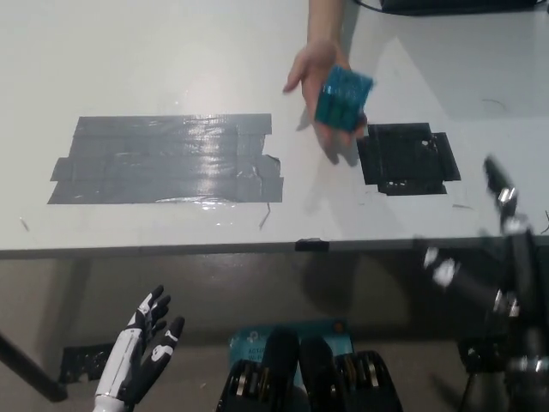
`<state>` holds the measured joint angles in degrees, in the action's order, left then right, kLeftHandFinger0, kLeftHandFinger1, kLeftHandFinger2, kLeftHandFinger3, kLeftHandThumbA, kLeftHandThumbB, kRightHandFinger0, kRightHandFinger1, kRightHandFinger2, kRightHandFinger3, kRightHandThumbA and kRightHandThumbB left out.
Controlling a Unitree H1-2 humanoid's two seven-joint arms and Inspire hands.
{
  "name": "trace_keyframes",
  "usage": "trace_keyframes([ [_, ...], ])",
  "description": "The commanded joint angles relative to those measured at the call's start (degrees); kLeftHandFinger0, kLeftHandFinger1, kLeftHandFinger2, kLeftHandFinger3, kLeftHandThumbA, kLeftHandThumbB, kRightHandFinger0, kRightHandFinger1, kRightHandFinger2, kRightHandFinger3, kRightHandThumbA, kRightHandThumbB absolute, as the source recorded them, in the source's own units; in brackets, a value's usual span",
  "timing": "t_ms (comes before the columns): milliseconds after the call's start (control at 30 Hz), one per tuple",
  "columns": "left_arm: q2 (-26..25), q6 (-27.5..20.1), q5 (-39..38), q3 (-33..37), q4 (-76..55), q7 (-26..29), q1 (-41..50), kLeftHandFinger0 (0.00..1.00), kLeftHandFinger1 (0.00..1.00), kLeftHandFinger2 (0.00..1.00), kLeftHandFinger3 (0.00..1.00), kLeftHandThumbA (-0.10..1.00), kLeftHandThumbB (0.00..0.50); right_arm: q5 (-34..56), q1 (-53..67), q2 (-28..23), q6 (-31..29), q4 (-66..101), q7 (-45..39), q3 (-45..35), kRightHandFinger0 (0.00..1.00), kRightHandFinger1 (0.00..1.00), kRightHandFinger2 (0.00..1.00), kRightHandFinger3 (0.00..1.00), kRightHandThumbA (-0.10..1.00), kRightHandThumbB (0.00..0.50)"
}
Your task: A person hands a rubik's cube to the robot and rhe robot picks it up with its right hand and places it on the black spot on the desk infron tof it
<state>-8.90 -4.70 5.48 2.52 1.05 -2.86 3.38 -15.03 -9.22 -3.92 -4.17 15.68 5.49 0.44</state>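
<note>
A person's hand (310,70) reaches in from the top and holds a blue-green rubik's cube (343,98) above the white desk. Just right of and below the cube lies the black spot (405,159), a patch of black tape. My black right hand (485,257) is raised at the right edge, blurred, its fingers spread apart and holding nothing, well below and right of the cube. At the lower left, below the desk's edge, my white left hand (141,343) rests open.
A large patch of grey tape (167,160) covers the desk's left middle. The desk's front edge (257,249) runs across the picture. A dark object (463,5) lies at the top right edge.
</note>
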Motion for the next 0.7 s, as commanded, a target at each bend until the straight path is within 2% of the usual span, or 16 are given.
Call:
trace_keyframes([
  [0,-0.27,-2.0,0.2,-0.06,-1.93,-0.16,-0.21,1.0,1.0,1.0,1.0,0.74,0.126,1.37,-7.82,0.17,7.6,-0.26,-1.5,-1.18,1.0,1.0,1.0,1.0,0.89,0.205],
  [33,-0.23,-1.94,0.2,-0.16,-1.9,-0.05,-0.25,1.0,1.0,1.0,1.0,0.74,0.127,1.84,-9.25,0.11,8.38,-1.44,-1.95,-1.11,1.0,1.0,1.0,1.0,0.89,0.205],
  [100,-0.18,-2.06,0.28,-0.12,-1.71,0.0,-0.26,1.0,1.0,1.0,1.0,0.74,0.122,2.48,-11.87,-0.18,11.19,-3.79,-2.95,-0.95,1.0,1.0,1.0,1.0,0.93,0.257],
  [267,-0.32,-2.77,0.13,-0.25,-1.35,-0.11,-0.43,1.0,1.0,1.0,1.0,0.75,0.121,4.24,-19.34,-0.43,12.74,-14.21,-3.9,-1.09,1.0,1.0,1.0,1.0,0.98,0.286],
  [367,-0.35,-2.53,0.26,-0.2,-1.34,-0.14,-0.52,1.0,1.0,1.0,1.0,0.75,0.125,7.31,-23.13,0.38,13.61,-20.63,-4.4,-2.18,1.0,1.0,1.0,1.0,0.97,0.316],
  [533,-0.36,-2.31,0.18,-0.29,-1.41,-0.14,-0.22,1.0,1.0,1.0,1.0,0.75,0.13,7.22,-27.45,-0.45,11.76,-29.38,-5.36,-1.18,1.0,1.0,1.0,1.0,0.97,0.318],
  [600,-0.43,-2.16,0.44,-0.23,-1.57,-0.12,-0.24,1.0,1.0,1.0,1.0,0.71,0.122,6.85,-28.93,-1.17,12.33,-32.13,-6.4,-0.4,1.0,1.0,1.0,1.0,0.97,0.358],
  [633,-0.43,-2.18,0.47,-0.24,-1.52,-0.1,-0.31,1.0,1.0,1.0,1.0,0.69,0.118,6.92,-29.15,-1.23,12.21,-32.52,-6.43,-0.34,1.0,1.0,1.0,1.0,0.94,0.345],
  [667,-0.52,-2.16,0.78,-0.18,-1.45,-0.04,-0.37,1.0,1.0,1.0,1.0,0.69,0.12,6.97,-29.95,-1.5,11.74,-34.09,-6.82,-0.06,1.0,1.0,1.0,1.0,0.94,0.363],
])
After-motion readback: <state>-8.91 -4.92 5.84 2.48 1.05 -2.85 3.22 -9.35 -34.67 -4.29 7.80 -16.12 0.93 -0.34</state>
